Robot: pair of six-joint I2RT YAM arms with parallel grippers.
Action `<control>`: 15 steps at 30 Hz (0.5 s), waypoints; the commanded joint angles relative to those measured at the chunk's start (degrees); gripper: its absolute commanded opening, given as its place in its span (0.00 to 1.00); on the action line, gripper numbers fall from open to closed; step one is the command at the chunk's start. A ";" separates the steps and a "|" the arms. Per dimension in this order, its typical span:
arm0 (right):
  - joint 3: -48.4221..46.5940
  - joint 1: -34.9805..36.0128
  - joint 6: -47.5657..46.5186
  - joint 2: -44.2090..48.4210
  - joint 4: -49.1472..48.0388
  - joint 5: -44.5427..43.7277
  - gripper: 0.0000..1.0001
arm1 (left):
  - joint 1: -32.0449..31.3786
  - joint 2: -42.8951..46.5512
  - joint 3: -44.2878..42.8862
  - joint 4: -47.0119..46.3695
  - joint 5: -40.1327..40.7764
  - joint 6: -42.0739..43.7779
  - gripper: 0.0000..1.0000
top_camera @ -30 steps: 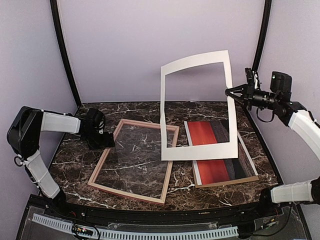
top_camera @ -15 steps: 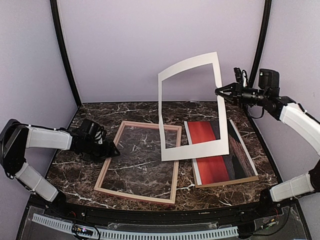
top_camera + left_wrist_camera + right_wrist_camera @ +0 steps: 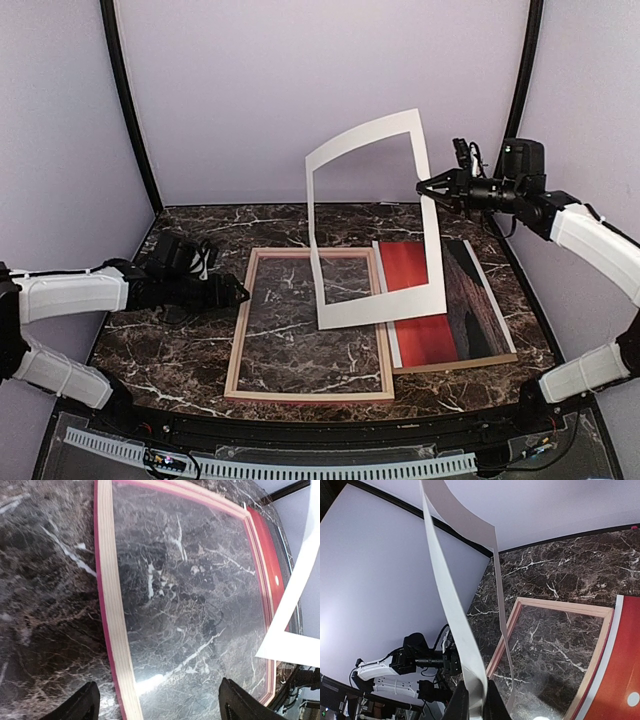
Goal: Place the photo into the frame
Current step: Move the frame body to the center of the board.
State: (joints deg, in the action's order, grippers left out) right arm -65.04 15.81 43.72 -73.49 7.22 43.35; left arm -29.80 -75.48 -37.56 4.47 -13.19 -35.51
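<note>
The photo (image 3: 455, 320), a red-orange sunset print with a dark band along one side, lies flat on the right half of the dark marble table (image 3: 160, 350), with a thin brown edge showing along its near side. In the left wrist view a small white sun shows in the red. The frame (image 3: 310, 330) lies flat immediately to the photo's left with its pale wood side up and a pink-red colour along its outer edges. Its pane catches a glare, and the marble shows through it. The frame's right rail runs right alongside the photo's left edge, and the photo lies outside the frame, not in it. A white mat board (image 3: 385, 304) with a rectangular cut-out stands nearly upright above that seam. Its lower rail crosses the frame's right rail and the photo's left part; I cannot tell whether it rests on them. The right gripper (image 3: 425, 186) is raised well above the table and pinches the mat's right rail, its fingers closed tight on the thin, bowed card, which the right wrist view shows running down into them. The left gripper (image 3: 240, 292) reaches in low at the frame's left rail. Its two fingers (image 3: 82, 705) are spread wide to either side of that rail, holding nothing.
</note>
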 commanded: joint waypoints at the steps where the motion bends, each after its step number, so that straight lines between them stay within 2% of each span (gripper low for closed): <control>1: -1.12 4.26 2.09 0.47 -3.77 -1.70 0.00 | 0.09 7.40 -1.30 6.96 11.35 3.84 0.87; 4: -0.88 8.55 4.40 -0.70 -6.73 -2.22 0.00 | 0.53 10.21 -2.64 9.78 18.71 6.67 0.90; 10: -0.72 16.66 9.71 -5.05 -16.01 -3.34 0.00 | 4.41 10.59 -4.43 12.28 20.85 9.03 0.95; 13: 1.75 17.57 11.74 -7.46 -19.44 -4.80 0.00 | 5.30 11.48 -5.30 13.40 22.38 9.14 0.95; 15: 3.71 17.44 10.99 -8.87 -18.46 -7.61 0.00 | 5.36 12.56 -5.74 14.19 24.03 9.22 0.95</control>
State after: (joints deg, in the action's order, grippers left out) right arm -64.36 33.12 52.69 -80.20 -6.17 40.18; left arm -24.88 -65.54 -41.10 15.20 6.68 -27.88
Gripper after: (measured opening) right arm 0.087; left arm 0.946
